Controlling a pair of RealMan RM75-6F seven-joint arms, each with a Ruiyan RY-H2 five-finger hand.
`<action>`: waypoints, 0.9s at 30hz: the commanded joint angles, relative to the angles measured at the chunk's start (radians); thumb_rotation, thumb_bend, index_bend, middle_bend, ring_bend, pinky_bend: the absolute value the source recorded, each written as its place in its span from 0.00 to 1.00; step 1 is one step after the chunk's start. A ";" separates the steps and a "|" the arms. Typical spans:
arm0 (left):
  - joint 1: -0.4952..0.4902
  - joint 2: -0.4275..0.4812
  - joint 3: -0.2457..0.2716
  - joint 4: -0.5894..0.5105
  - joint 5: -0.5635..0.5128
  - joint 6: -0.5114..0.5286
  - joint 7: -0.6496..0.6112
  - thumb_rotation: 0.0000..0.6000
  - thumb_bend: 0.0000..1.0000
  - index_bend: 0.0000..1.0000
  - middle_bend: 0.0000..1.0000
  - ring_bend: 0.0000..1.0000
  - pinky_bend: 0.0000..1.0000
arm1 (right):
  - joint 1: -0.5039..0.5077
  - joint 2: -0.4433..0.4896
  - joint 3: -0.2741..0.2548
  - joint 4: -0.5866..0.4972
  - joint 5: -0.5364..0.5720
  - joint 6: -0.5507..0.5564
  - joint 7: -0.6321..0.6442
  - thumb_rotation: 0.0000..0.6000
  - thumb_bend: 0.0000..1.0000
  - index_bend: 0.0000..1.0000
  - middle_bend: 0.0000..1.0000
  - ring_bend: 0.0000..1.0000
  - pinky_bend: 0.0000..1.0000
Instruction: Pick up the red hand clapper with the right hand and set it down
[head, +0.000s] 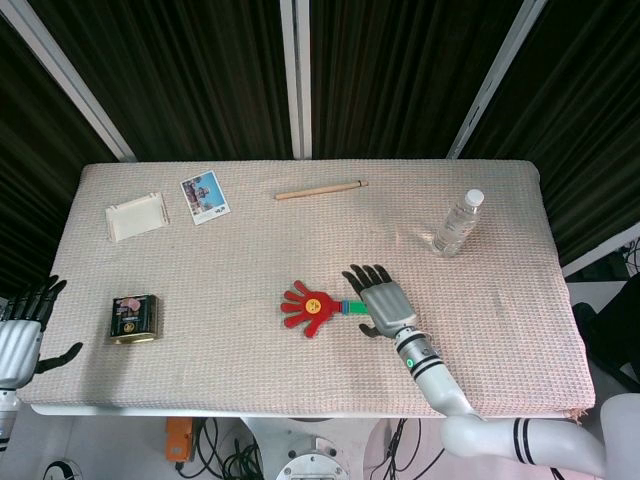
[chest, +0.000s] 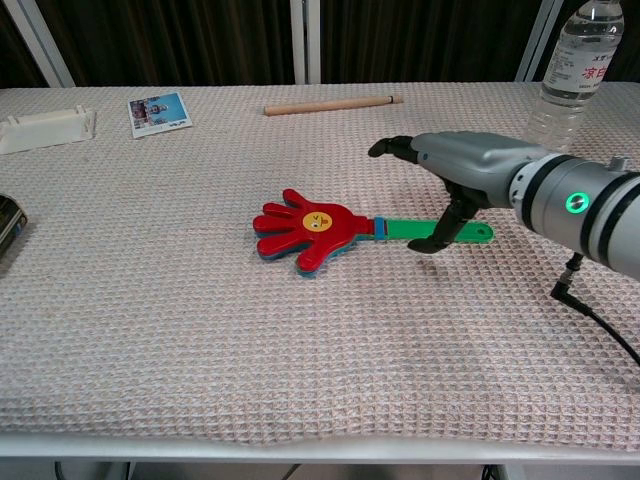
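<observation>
The red hand clapper lies flat near the table's middle, its green handle pointing right. My right hand hovers over that handle with fingers spread and holds nothing. Its thumb hangs down in front of the handle; whether it touches the handle I cannot tell. My left hand stays off the table's left edge, fingers apart and empty, seen in the head view only.
A water bottle stands at the right rear. A wooden stick, a photo card and a white tray lie along the back. A dark tin sits front left.
</observation>
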 joint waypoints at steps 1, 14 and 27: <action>0.001 0.002 0.001 0.002 0.001 0.001 -0.005 1.00 0.17 0.04 0.00 0.00 0.01 | 0.040 -0.053 0.004 0.034 0.050 0.028 -0.033 1.00 0.17 0.07 0.00 0.00 0.00; 0.012 0.009 0.004 0.016 0.005 0.015 -0.027 1.00 0.18 0.04 0.00 0.00 0.01 | 0.093 -0.157 0.000 0.131 0.105 0.097 -0.050 1.00 0.18 0.27 0.02 0.00 0.00; 0.022 0.008 0.009 0.025 0.008 0.022 -0.039 1.00 0.18 0.04 0.00 0.00 0.01 | 0.110 -0.176 -0.009 0.164 0.107 0.111 -0.034 1.00 0.27 0.36 0.04 0.00 0.00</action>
